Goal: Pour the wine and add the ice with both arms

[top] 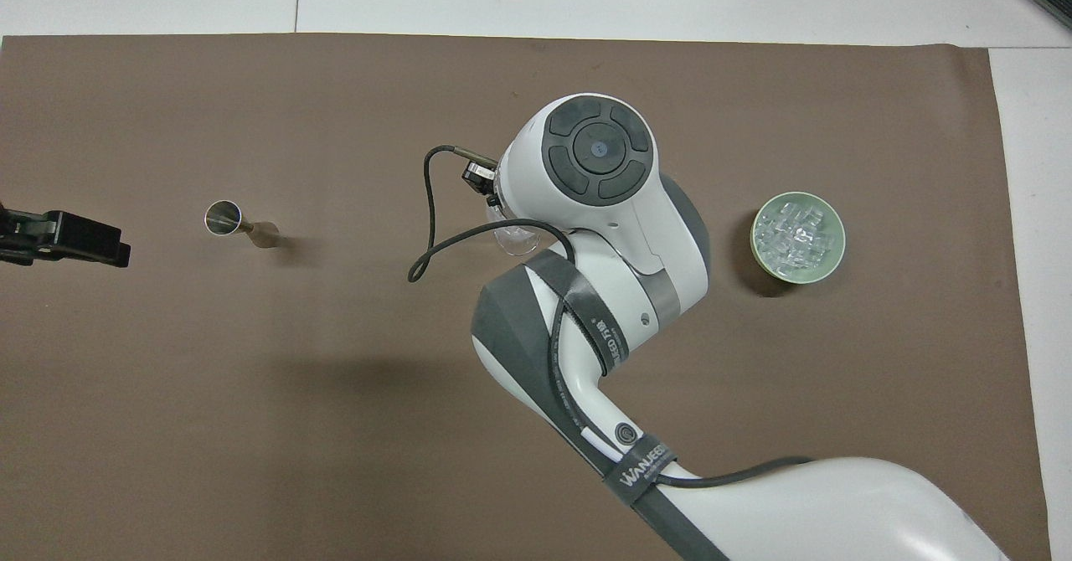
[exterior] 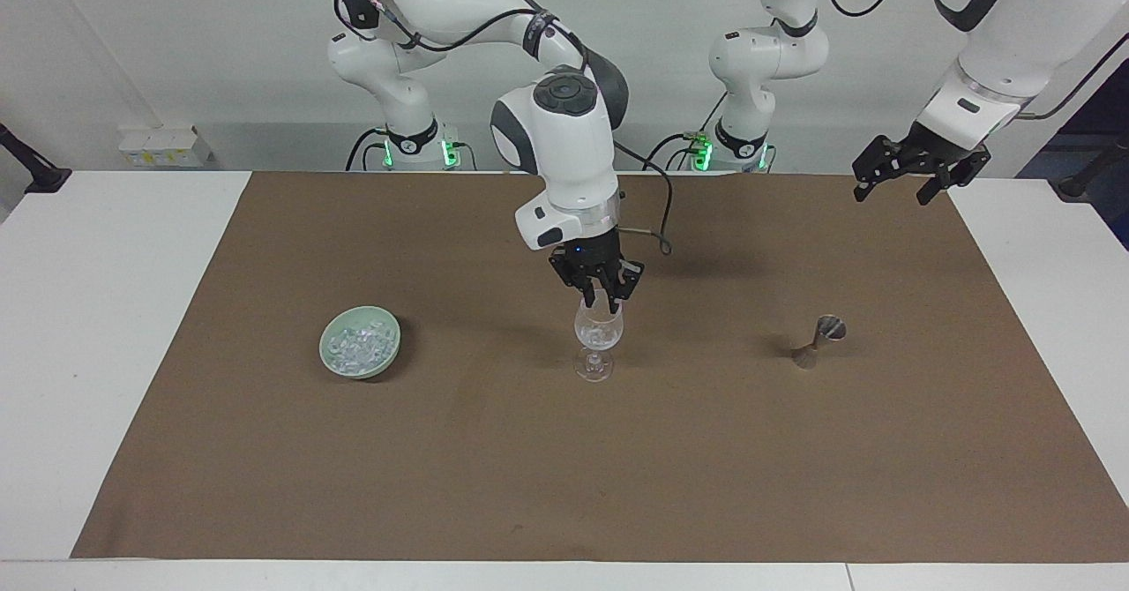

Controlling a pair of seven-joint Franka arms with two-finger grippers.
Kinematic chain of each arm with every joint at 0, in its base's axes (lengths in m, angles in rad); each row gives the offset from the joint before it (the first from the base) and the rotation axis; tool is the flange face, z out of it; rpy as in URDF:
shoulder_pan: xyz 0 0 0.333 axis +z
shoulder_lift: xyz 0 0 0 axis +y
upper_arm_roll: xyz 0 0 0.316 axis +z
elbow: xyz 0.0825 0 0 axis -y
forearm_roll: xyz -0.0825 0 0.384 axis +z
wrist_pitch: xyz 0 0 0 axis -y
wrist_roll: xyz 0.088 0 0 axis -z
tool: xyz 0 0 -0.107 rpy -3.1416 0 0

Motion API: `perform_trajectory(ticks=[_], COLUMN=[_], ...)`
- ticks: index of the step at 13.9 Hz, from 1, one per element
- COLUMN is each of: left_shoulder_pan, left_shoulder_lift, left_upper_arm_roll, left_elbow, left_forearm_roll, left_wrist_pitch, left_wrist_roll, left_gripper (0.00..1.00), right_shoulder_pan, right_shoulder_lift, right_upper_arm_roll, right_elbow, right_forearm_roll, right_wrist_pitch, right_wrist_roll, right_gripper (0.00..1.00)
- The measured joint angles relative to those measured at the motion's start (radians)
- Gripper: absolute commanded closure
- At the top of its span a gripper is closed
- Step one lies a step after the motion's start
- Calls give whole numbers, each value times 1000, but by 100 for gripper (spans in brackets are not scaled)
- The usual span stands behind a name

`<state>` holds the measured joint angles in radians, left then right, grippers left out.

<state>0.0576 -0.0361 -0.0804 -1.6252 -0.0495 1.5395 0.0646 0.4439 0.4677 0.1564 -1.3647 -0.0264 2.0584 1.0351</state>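
**Right gripper parked over the wine glass, left arm waiting off to the side**

Your brown mat (exterior: 564, 450) covered most of the white table (exterior: 106, 326), and everything sat on it. The right arm (exterior: 564, 145) reached out over the middle, its right gripper (exterior: 598, 298) pointing straight down just above the rim of the wine glass (exterior: 598, 335); I honestly couldn't tell if its fingers were spread or pressed together, or whether it was holding anything. The left arm (exterior: 988, 71) was waiting, with the left gripper (exterior: 900, 181) hanging up over the mat's edge at its own end, fingers spread wide and empty. The pale green bowl (exterior: 360, 341) sat toward the right arm's end, full of the ice (top: 796, 234). Some ice chunks (exterior: 600, 335) were already in the glass. Smallest bit: the metal jigger (exterior: 820, 340), standing upright, toward the left arm's end.
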Motion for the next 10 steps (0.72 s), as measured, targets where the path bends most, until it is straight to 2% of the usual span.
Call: perform_trajectory(ticks=[3,4,5,6,7,10], left_shoulder_pan=[0,0,0,0,0,0], left_shoulder_lift=[0,0,0,0,0,0], left_upper_arm_roll=[0,0,0,0,0,1], left_elbow=[0,0,0,0,0,0], left_forearm_roll=[0,0,0,0,0,1], left_wrist_pitch=[0,0,0,0,1,2], left_wrist_roll=[0,0,0,0,0,0], left_gripper=[0,0,0,0,0,0], right_shoulder_pan=[-1,-2,-4,-8,-16,-71], right_shoulder_lift=[-11,-21,-35,-54,-76,-156], right_upper_arm_roll=[0,-2,-5,-10,-14,-22], right_elbow=[36,46,53,55,54,24], right_forearm_roll=[0,0,-1,-2,-4,-21], right_wrist_pitch=[-70,-94,-103,-115,-143,-238], right_wrist_roll=[0,0,0,-2,-11,-102], right_gripper=[60,52,41,24,0,0])
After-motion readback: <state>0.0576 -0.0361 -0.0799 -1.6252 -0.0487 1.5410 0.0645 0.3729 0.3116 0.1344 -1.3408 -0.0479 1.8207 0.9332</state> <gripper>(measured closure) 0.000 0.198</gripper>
